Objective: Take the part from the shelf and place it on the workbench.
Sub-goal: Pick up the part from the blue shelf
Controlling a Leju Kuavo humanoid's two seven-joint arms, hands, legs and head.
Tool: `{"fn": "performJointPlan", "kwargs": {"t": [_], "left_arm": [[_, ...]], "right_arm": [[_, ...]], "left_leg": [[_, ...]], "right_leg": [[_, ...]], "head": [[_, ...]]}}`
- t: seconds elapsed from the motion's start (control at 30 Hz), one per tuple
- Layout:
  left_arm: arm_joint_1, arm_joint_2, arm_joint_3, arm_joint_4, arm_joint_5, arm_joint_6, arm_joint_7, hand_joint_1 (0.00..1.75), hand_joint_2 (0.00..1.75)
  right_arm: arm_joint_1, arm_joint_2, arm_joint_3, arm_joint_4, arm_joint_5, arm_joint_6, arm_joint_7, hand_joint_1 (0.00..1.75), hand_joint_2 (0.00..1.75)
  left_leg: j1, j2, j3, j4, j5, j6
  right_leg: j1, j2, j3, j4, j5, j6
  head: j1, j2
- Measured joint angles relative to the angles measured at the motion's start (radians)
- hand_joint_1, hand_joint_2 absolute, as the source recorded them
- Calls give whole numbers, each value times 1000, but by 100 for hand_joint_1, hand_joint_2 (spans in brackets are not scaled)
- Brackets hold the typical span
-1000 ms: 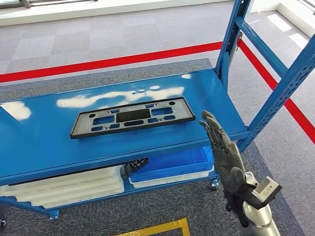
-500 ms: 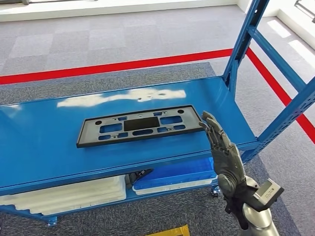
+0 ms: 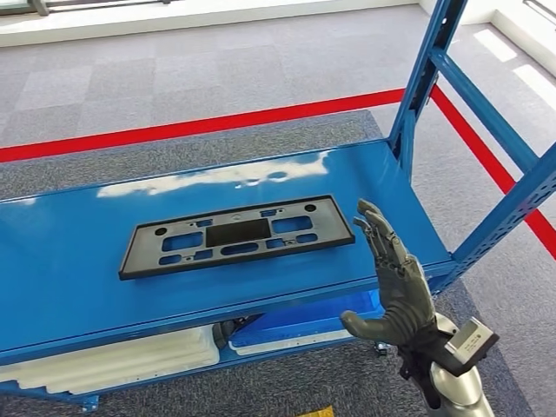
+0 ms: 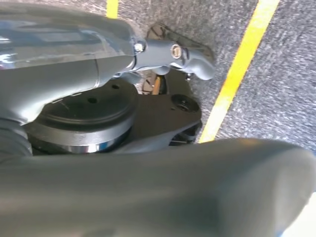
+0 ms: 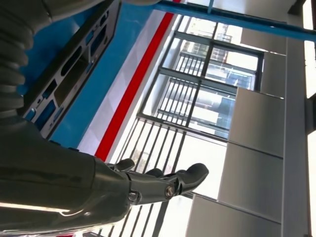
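Fingers (image 3: 377, 228) of my right hand (image 3: 399, 287) spread, thumb out, holding nothing, just beside the part's (image 3: 233, 235) near end. Part lies flat on the blue shelf (image 3: 78, 261). Left hand's state: empty. I should hook under the part's end edge before lifting.

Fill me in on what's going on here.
A humanoid robot faces a blue metal shelf where a flat, dark grey rectangular plate with cut-outs lies untouched. Its right hand is raised beside the plate's right end, fingers spread, holding nothing. The left hand hangs low over grey carpet with yellow lines.
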Motion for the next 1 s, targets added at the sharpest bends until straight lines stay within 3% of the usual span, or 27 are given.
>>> {"fn": "performJointPlan", "kwargs": {"t": [0.2, 0.4, 0.5, 0.67, 0.8, 1.0], "left_arm": [[0, 0, 0, 0, 0, 9, 0, 0, 0], [0, 0, 0, 0, 6, 12, -1, 0, 0], [0, 0, 0, 0, 10, 14, -2, 0, 0], [-1, 0, -1, 0, -6, 13, -3, 0, 0], [-3, 0, -4, 0, -25, 10, -1, 0, 0], [-5, 0, -20, 0, -47, 7, 1, 0, 0]], "right_arm": [[0, -2, 0, -1, 26, -14, 15, 0, 175], [-5, -3, 1, 0, 109, -71, 50, 0, 175], [-21, -3, 5, 0, 215, -132, 85, 0, 175], [-82, 5, 28, 33, 479, -247, 174, 0, 175], [-142, 18, 50, 115, 616, -272, 243, 0, 175], [-223, 30, 84, 280, 715, -274, 269, 0, 175]], "left_leg": [[0, 0, 11, -14, 0, 0], [0, 0, 12, -16, -1, -5], [0, 0, 13, -16, -2, -12], [-3, 0, 15, -16, -2, -13], [-6, 0, 16, -16, -2, -13], [-8, 0, 16, -15, -2, -13]], "right_leg": [[1, -1, 5, 0, -8, -9], [2, -1, 7, 0, -9, -10], [2, -2, 8, 1, -9, -10], [-1, -2, 11, 0, -9, -10], [-3, -2, 12, 0, -8, -10], [-5, -3, 12, 0, -8, -9]], "head": [[0, 0], [0, 0], [0, 0], [0, 0], [0, 0], [0, 0]]}}
